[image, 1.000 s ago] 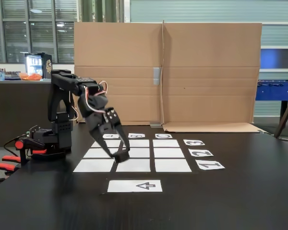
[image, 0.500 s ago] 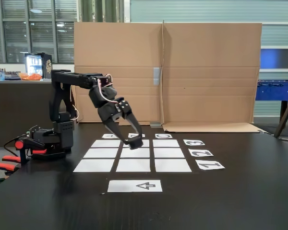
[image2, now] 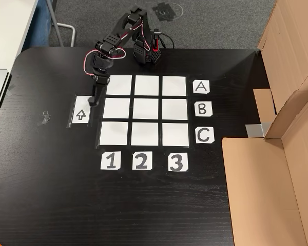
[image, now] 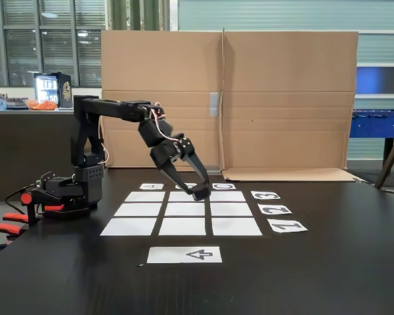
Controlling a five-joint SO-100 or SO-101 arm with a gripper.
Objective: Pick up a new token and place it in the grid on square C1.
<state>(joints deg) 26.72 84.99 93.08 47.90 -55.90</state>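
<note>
Fixed view shows the claw (image: 200, 192) closed on the token (image: 201, 193) above the grid (image: 184, 226); I judge it light, stiff, a bit slippery, best pinched across its round side.

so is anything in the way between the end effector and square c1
Nothing visible does. The cells of the grid between the end effector and square C1 are bare white paper, and nothing sits on C1 itself.
</note>
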